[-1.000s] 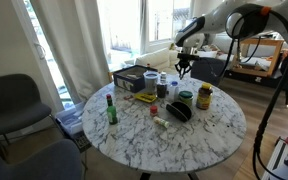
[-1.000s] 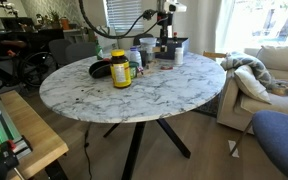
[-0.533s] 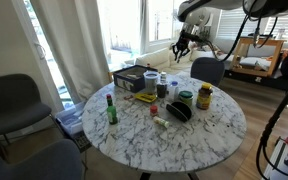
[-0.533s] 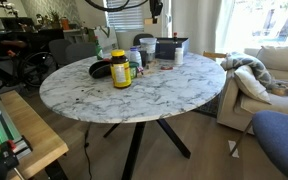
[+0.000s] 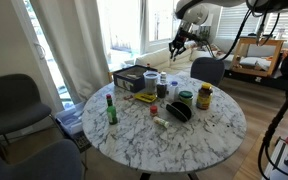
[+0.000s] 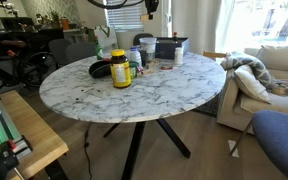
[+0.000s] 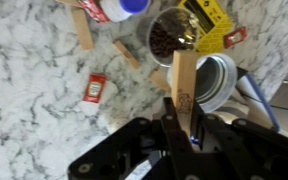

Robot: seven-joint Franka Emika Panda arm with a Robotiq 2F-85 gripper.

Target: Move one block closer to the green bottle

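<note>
"Gripper [image 5: 178, 46] has lifted high above the worktop's [image 5: 216, 126] far edge, pinching a wooden block [image 7: 184, 76]."

"Pick's done, then. And the green bottle [image 5: 111, 108]?"

"Alone near the edge by the grey chair [image 5: 14, 100], well apart. I'd guess it carries the block over next."

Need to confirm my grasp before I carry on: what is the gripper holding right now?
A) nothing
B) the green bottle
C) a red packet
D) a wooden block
D: the wrist view shows a wooden block clamped upright in the gripper.
</note>
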